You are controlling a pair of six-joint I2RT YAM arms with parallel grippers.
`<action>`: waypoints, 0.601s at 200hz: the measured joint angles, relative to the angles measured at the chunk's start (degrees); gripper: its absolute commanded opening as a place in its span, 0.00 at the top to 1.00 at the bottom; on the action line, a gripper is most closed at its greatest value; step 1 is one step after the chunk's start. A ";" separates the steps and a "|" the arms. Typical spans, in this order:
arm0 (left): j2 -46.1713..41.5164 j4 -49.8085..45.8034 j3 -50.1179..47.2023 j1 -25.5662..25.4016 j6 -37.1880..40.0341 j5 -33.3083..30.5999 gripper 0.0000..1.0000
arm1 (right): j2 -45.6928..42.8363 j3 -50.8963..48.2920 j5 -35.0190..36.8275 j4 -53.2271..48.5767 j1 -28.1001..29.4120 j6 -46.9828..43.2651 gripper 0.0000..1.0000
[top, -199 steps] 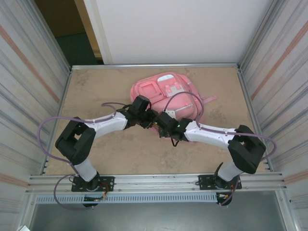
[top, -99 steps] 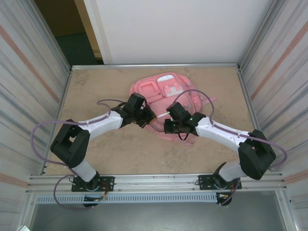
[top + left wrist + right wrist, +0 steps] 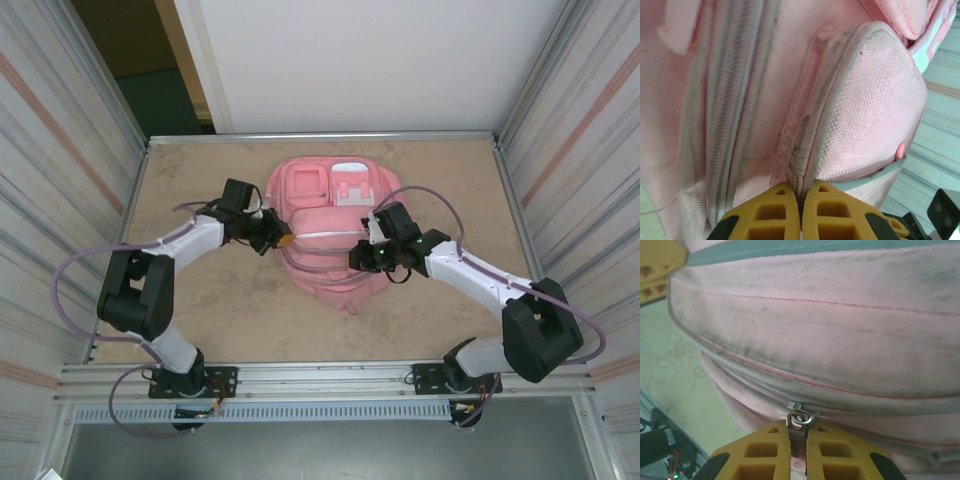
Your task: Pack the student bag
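Yellow left fingers [image 3: 772, 215]: pressed flat against each other, tips nipping a fold of the student bag [image 3: 740, 100] where a grey-edged seam runs down into the slit between them
Yellow right fingers [image 3: 837, 455]: closed together, clamping the small metal zipper pull [image 3: 802, 419] that stands up between their tips
Zipper slider [image 3: 795, 404]: touching the top of the pull, on a zip line that curves across the bag's side
Mesh pocket [image 3: 870, 115]: pink netting with a pale grey rim, just right of the seam in the left wrist view
Fabric: pink weave, smudged with dark grime along seams and zip lines in both wrist views
Left gripper [image 3: 283, 241]: at the bag's left edge, about halfway along it, pointing inward
Right gripper [image 3: 355, 262]: on the bag's right half, toward its near end, pointing left
Bag position: lying flat on the table, centred from side to side and nearer the far edge, front pockets up, white-and-pink patch [image 3: 352, 188] at the far end, both grippers touching it
Left arm [image 3: 190, 238]: white and black, reaching from the near-left base up and across to the bag
Right arm [image 3: 470, 275]: reaching from the near-right base up and leftward, purple cable looping over it
Table [image 3: 200, 320]: mottled beige surface, bare around the bag
Side walls [image 3: 50, 150]: ribbed metal panels on both flanks
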 measured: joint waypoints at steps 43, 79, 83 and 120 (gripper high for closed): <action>1.84 -1.70 2.16 7.41 1.66 2.95 0.67 | 4.04 0.70 -0.76 4.61 5.51 1.86 1.00; -11.17 -2.62 -3.50 5.40 -0.07 -6.93 0.62 | 6.62 1.25 -0.76 5.40 9.46 3.78 1.00; -12.66 -2.75 -4.26 4.37 -0.24 -7.98 0.60 | 6.75 1.42 -0.76 5.51 9.73 4.00 1.00; -18.93 -2.38 -9.49 -8.94 -6.51 -16.11 0.55 | 6.93 2.60 -0.74 6.67 11.21 4.55 1.00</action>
